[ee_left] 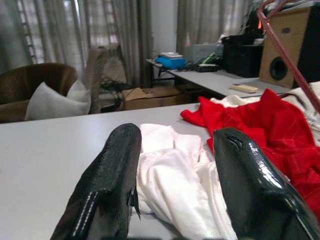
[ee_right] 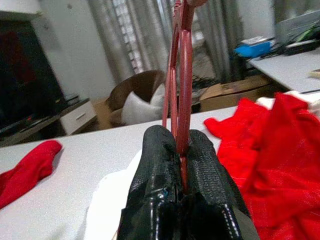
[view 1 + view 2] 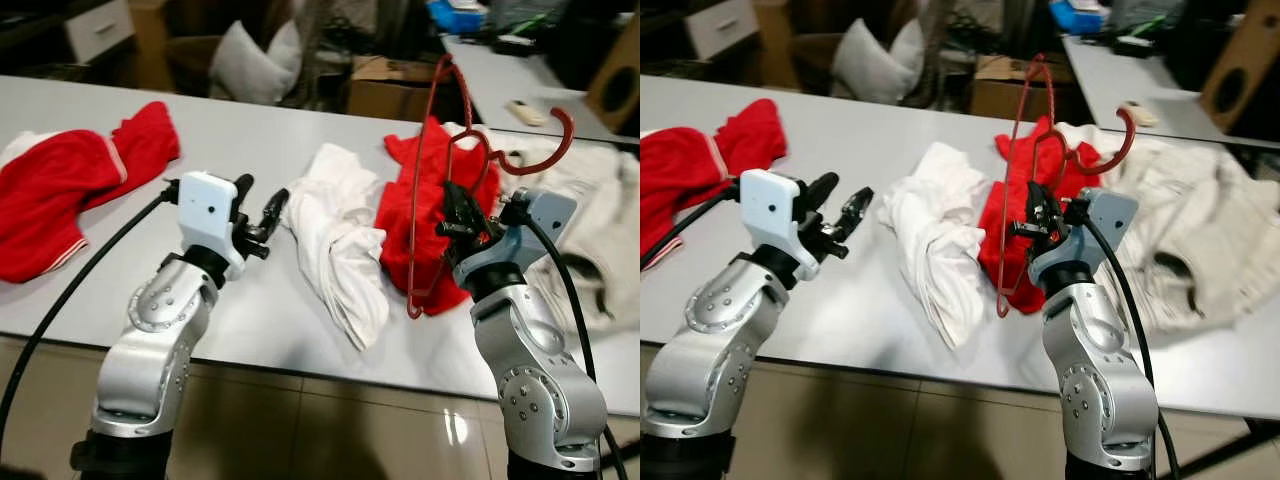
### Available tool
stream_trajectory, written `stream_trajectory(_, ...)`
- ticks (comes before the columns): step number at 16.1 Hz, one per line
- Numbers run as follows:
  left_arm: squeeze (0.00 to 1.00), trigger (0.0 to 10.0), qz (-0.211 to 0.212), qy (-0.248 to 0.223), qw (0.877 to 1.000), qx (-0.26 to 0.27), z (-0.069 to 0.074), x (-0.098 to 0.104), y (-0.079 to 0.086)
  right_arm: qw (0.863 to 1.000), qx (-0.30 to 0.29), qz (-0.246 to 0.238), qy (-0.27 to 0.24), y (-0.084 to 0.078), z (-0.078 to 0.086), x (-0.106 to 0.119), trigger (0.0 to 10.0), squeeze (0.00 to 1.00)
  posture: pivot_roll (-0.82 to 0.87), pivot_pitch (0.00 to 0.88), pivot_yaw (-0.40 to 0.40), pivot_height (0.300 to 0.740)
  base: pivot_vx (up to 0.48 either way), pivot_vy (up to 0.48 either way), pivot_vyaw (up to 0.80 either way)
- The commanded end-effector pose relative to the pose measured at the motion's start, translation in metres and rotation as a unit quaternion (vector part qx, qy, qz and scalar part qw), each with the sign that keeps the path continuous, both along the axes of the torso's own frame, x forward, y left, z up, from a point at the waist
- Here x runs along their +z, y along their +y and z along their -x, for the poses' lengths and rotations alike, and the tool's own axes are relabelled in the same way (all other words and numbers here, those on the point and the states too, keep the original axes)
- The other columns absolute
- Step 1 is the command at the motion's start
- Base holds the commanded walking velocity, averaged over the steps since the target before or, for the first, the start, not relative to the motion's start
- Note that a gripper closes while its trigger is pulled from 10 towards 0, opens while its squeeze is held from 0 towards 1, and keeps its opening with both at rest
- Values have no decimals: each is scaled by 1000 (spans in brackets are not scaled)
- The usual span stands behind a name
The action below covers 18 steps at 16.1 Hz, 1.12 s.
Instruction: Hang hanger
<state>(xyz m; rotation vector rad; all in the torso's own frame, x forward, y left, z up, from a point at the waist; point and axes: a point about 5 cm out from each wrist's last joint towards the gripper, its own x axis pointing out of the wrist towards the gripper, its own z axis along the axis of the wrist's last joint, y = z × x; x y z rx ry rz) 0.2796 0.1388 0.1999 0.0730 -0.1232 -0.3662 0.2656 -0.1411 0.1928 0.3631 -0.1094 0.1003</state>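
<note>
Red wire hanger [image 3: 432,170] being held clear of the grey table [image 3: 250,130], pinched at a thin bar between the two black fingers [image 2: 160,170] of the right claw [image 3: 458,215] (fingers closed tight on it in the right wrist view). Standing roughly upright and tilted, hook [image 3: 548,148] pointing toward the robot's right, lower corner hanging just above the table's near part.

Lying directly beneath and behind the hanger, a crumpled red garment [image 3: 435,215]. Lying just beside it toward the left, touching it, a bunched white garment [image 3: 335,235]. Spreading under the right arm at the table's right end, a larger off-white garment [image 3: 600,230]. Resting well apart at the left end, a second red garment with pale trim [image 3: 75,180].

Left claw [image 3: 258,215] hovering above bare table, near the white garment's edge, fingers [image 1: 112,175] spread apart and gripping nothing.

Standing beyond the table: a cardboard box [image 3: 390,88] and a chair with a white cushion [image 3: 255,62].
</note>
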Motion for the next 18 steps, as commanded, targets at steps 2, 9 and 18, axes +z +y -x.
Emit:
stream_trajectory(2,0,10000,-3,7,1000,-3,0,-3,-2,999,-29,-15,-5,-8,0,2,10000,0,-57,0,3,740,0,291,0)
stream_trajectory(9,0,10000,-2,11,1000,-2,1,-6,-2,998,-49,-41,-13,-11,2,3,10000,0,-61,0,-1,740,0,280,0)
stream_trajectory(18,0,10000,9,44,999,24,1,-23,7,993,-12,113,33,-17,-4,-9,10000,0,-84,0,-6,740,0,270,0)
